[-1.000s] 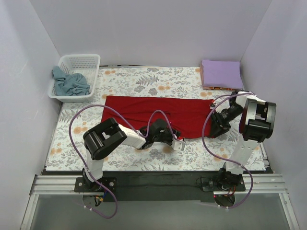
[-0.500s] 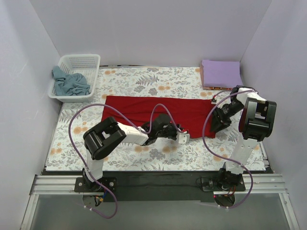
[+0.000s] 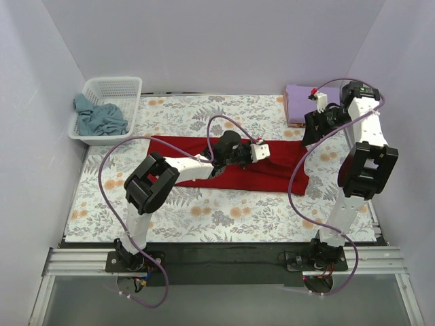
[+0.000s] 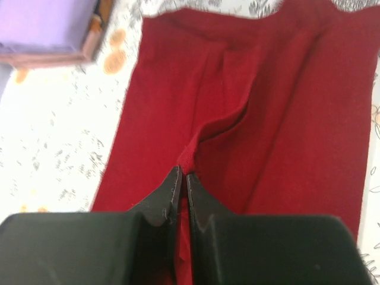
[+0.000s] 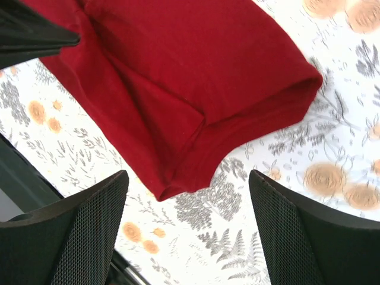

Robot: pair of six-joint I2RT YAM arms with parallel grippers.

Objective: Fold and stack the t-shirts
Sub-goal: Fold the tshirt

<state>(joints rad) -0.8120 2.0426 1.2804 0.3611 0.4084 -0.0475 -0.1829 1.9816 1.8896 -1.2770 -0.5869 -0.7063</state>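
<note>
Three shirts are sharing your table, and you are working on the red shirt (image 3: 279,170). It is lying stretched sideways across the middle of the flowered cloth (image 3: 204,115), between the two arms. Your left gripper (image 4: 181,172) is reaching over it with the jaws pinched tight on a small peak of red fabric, so I judge you are carrying one layer across to make a lengthwise fold. Your right gripper (image 5: 187,173) is hanging high above the shirt's right end, jaws spread wide and gripping nothing.

Next, you are probably needing to lay that pinched layer flat and square before letting go, while bringing the right side down to help.

Around the pinch the fabric is puckering into soft creases, and the right end is showing a doubled, rounded edge. At the back right, the lavender shirt (image 3: 314,103) is sitting folded. The blue-grey shirt (image 3: 102,121) is lying crumpled in the white basket (image 3: 112,81).
</note>
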